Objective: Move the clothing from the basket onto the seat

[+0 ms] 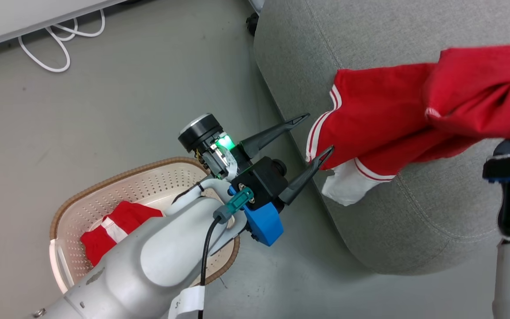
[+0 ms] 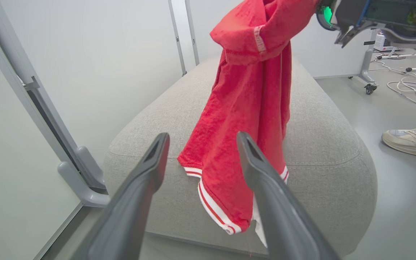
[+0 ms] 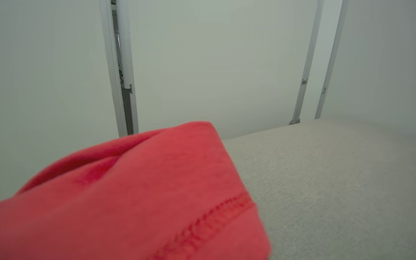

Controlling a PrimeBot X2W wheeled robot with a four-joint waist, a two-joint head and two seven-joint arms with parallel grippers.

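Note:
One piece of the red clothing (image 1: 392,128) with white stripes hangs over the near edge of the grey seat (image 1: 414,221), its hem resting on the cushion. Its top is bunched where my right gripper grips it; the fingers are buried in cloth and only the wrist body (image 1: 509,168) shows. In the left wrist view the clothing (image 2: 251,108) dangles in front of the seat (image 2: 323,144). My left gripper (image 1: 319,132) is open at the striped hem, touching nothing. A second red piece (image 1: 113,230) lies in the basket (image 1: 117,177) beneath my left forearm.
A white cable (image 1: 56,48) loops on the grey floor at the back left. A person's pale shoe (image 2: 410,139) rests on the floor beside the seat. Grey panel frame feet (image 2: 81,180) stand by the seat's other side.

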